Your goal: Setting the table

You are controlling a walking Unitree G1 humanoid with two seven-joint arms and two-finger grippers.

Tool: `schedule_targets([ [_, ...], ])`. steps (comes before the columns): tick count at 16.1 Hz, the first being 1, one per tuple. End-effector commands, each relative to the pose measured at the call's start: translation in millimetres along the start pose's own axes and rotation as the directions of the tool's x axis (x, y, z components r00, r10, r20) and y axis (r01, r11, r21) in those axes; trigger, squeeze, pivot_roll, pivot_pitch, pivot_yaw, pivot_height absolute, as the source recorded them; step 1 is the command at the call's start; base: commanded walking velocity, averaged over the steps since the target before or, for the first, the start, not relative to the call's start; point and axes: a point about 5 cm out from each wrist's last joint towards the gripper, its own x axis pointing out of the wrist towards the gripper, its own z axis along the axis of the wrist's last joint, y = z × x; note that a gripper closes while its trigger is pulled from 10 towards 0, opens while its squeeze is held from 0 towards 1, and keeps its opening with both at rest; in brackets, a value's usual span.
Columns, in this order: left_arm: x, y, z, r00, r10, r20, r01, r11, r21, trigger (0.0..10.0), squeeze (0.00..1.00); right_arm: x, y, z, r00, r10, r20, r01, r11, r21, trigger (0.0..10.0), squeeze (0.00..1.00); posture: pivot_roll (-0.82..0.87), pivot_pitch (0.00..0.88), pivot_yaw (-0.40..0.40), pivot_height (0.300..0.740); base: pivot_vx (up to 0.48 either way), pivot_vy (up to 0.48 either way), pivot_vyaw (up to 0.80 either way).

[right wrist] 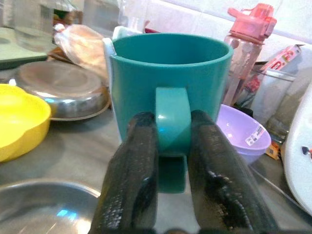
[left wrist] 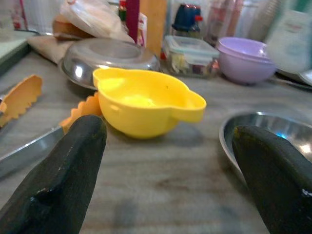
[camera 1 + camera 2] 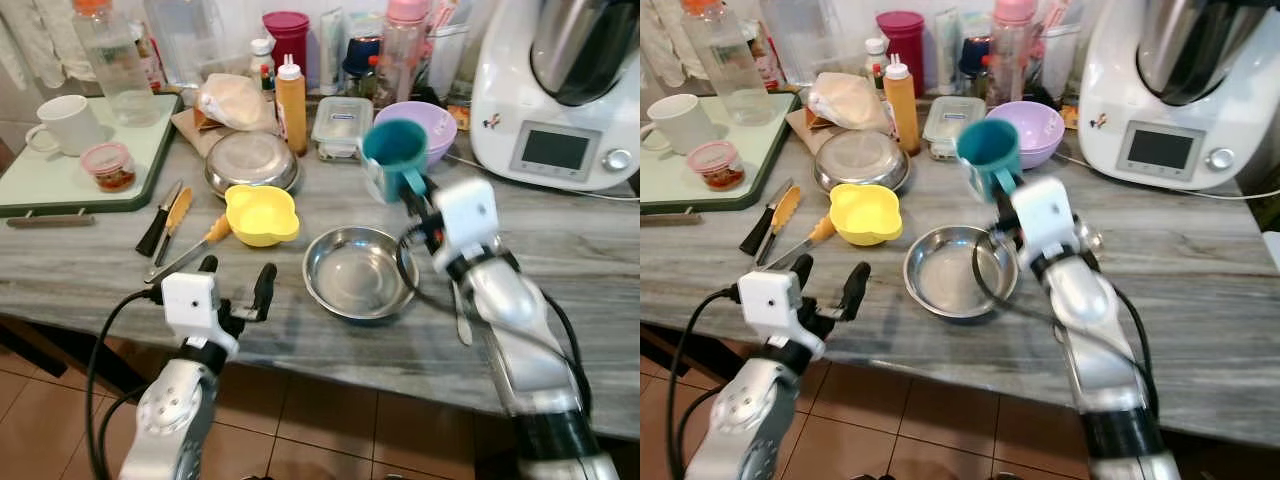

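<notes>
The teal cup (image 3: 394, 148) is up in the air, above the tabletop (image 3: 560, 250), at about 1 o'clock from the steel bowl (image 3: 358, 272). The right hand (image 1: 171, 146) pinches the cup's handle between its two black fingers (image 1: 134, 170). The right arm reaches forward and up from the tabletop's near edge. The left hand (image 3: 237, 277) hangs low at the near edge, at 8 o'clock from the bowl, fingers spread wide and holding nothing. The yellow bowl (image 3: 261, 213) sits just past it.
</notes>
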Motion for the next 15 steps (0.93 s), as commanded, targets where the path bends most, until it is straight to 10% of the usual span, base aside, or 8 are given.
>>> schedule_targets([
  [1, -3.5, -4.2, 1.1, 0.999, -0.034, -0.013, 0.034, 0.999, 0.002, 10.0, 0.0, 4.1, -3.2, -3.7, 1.0, 0.001, -0.006, -0.001, 1.0, 0.019, 10.0, 0.0, -0.13, 0.148, 0.014, 0.74, 0.0, 0.0, 0.0],
  [13, -21.3, -9.6, 2.5, 0.982, -0.161, -0.099, 0.161, 0.987, -0.005, 10.0, 0.0, 16.3, 1.0, -45.0, 0.992, -0.001, -0.125, 0.023, 0.984, 0.178, 10.0, 0.0, -0.08, 0.188, 0.063, 0.74, 0.0, 0.0, 0.0],
  [14, -20.7, -9.2, 2.1, 0.982, -0.161, -0.101, 0.162, 0.987, -0.006, 10.0, 0.0, 16.1, 1.1, -45.4, 0.993, 0.003, -0.121, 0.02, 0.981, 0.193, 10.0, 1.0, -0.08, 0.189, 0.065, 0.74, 0.0, 0.0, 0.0],
  [15, -20.1, -9.0, 2.1, 0.982, -0.162, -0.102, 0.162, 0.987, -0.006, 10.0, 0.0, 16.2, 0.4, -45.6, 0.993, 0.003, -0.121, 0.02, 0.981, 0.191, 10.0, 1.0, -0.08, 0.19, 0.064, 0.74, 0.0, 0.0, 0.0],
])
